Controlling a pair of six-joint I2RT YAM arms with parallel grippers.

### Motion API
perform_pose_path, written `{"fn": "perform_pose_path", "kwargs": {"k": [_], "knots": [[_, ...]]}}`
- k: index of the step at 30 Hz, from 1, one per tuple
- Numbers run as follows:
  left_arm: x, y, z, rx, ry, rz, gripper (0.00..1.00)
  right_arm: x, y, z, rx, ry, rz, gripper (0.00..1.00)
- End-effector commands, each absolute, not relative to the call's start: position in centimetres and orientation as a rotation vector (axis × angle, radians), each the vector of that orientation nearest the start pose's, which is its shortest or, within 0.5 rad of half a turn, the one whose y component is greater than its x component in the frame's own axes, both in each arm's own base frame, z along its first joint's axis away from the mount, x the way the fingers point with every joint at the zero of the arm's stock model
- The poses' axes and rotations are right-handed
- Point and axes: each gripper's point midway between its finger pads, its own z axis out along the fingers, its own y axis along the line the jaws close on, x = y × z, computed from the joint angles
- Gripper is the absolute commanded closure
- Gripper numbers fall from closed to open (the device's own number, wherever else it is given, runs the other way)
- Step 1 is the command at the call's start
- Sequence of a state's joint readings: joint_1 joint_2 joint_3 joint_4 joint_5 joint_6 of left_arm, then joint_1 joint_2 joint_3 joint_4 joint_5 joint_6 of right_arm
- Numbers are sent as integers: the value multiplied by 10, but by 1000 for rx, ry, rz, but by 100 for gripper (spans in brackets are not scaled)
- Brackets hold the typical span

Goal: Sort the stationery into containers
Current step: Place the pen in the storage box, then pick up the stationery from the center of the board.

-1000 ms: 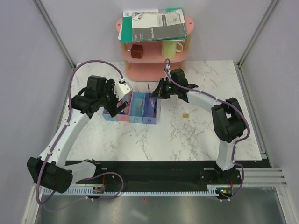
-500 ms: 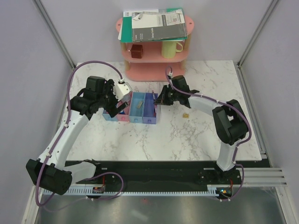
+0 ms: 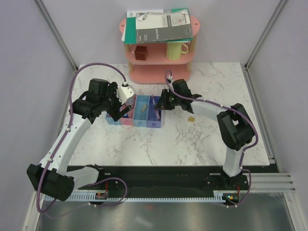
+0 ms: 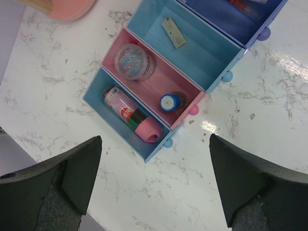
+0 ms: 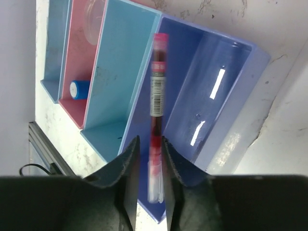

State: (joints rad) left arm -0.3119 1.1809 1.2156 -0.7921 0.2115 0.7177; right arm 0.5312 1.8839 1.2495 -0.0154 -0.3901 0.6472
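Note:
The four joined trays (image 3: 141, 111) sit on the marble table. In the left wrist view the blue tray (image 4: 98, 98) holds the pink cylinder (image 4: 132, 115). The pink tray (image 4: 159, 84) holds the round disc (image 4: 134, 61) and the blue-capped tube (image 4: 170, 102). The light blue tray (image 4: 202, 53) holds a grey block (image 4: 173, 32). My left gripper (image 4: 155, 139) is open and empty above the blue tray's near end. My right gripper (image 5: 150, 144) hangs low over the violet-blue tray (image 5: 211, 96). A red pen (image 5: 158, 86) lies between its slightly parted fingers, blurred, with a gap on one side. A tan block (image 3: 191, 118) lies on the table.
The pink shelf rack (image 3: 159, 65) stands behind the trays with notebooks (image 3: 156, 26) on top and a yellow mug (image 3: 175, 49) and a brown cube (image 3: 140, 52) inside. Another red item (image 4: 240, 4) shows in the violet-blue tray.
My right gripper has come down slightly with the red pen, still over the violet-blue tray. The left arm has not moved.

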Motion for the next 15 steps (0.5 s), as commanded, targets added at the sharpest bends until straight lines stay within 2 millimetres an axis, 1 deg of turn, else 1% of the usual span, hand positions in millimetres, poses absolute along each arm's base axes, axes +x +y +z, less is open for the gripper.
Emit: {"fn": "perform_pose_path", "kwargs": {"k": [1, 4, 5, 6, 7, 8, 9, 10, 11, 12, 13, 14, 15], "knots": [[305, -111, 244, 1247, 1904, -24, 0, 393, 332, 133, -171, 2280, 1040, 66], [305, -111, 244, 1247, 1904, -24, 0, 395, 332, 139, -195, 2260, 1034, 55], [305, -111, 244, 1248, 1905, -24, 0, 392, 330, 135, -192, 2284, 1024, 53], [305, -111, 244, 1249, 1907, -25, 0, 393, 330, 137, -196, 2279, 1022, 51], [306, -111, 245, 1246, 1905, -25, 0, 393, 329, 139, -203, 2275, 1017, 51], [306, -111, 245, 1245, 1906, -23, 0, 393, 328, 141, -251, 2270, 996, 51], [305, -111, 246, 1245, 1904, -24, 0, 393, 327, 147, -294, 2256, 974, 52], [305, -111, 246, 1245, 1904, -24, 0, 402, 324, 158, -322, 2226, 922, 52], [304, -111, 246, 1248, 1905, -24, 0, 400, 313, 154, -426, 2235, 828, 52], [303, -111, 246, 1251, 1904, -23, 0, 402, 304, 161, -464, 2215, 755, 52], [302, -110, 246, 1255, 1901, -20, 0, 404, 296, 164, -521, 2200, 678, 52], [302, -110, 246, 1257, 1902, -18, 0, 406, 277, 158, -618, 2197, 521, 52], [302, -109, 245, 1259, 1901, -13, 0, 405, 267, 161, -667, 2185, 453, 51]]}}
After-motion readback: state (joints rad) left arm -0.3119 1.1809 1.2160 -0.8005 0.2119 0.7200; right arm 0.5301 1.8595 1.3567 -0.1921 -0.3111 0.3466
